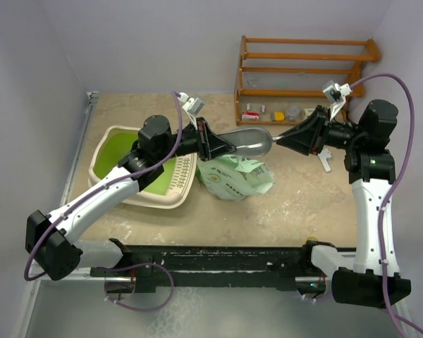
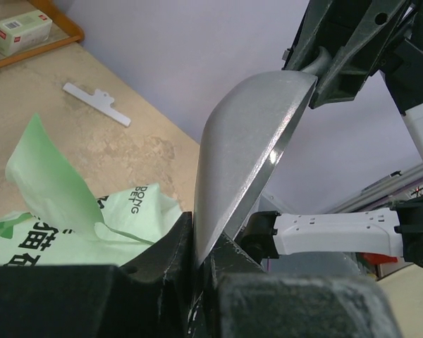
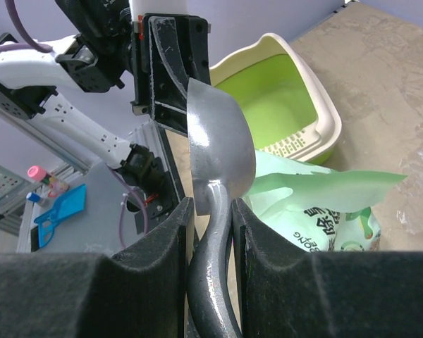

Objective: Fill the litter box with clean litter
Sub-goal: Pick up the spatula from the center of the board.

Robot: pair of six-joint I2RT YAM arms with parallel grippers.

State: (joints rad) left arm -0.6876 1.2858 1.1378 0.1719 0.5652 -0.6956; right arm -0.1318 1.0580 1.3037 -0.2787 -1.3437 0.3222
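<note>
A shiny metal scoop (image 1: 252,143) hangs in the air above the light green printed bag (image 1: 234,176), held from both ends. My left gripper (image 1: 230,145) is shut on the rim of the scoop's bowl (image 2: 247,148). My right gripper (image 1: 276,139) is shut on the scoop's handle (image 3: 213,239). The litter box (image 1: 120,137) lies left of the bag, and its green inside (image 3: 278,98) looks bare in the part that shows. No clean litter shows in any view. The bag's open top (image 3: 324,186) is just under the scoop.
A wooden shelf (image 1: 303,70) with small items stands at the back right. A white plastic piece (image 1: 326,160) lies on the table under the right arm and also shows in the left wrist view (image 2: 97,103). Walls close in the left, back and right.
</note>
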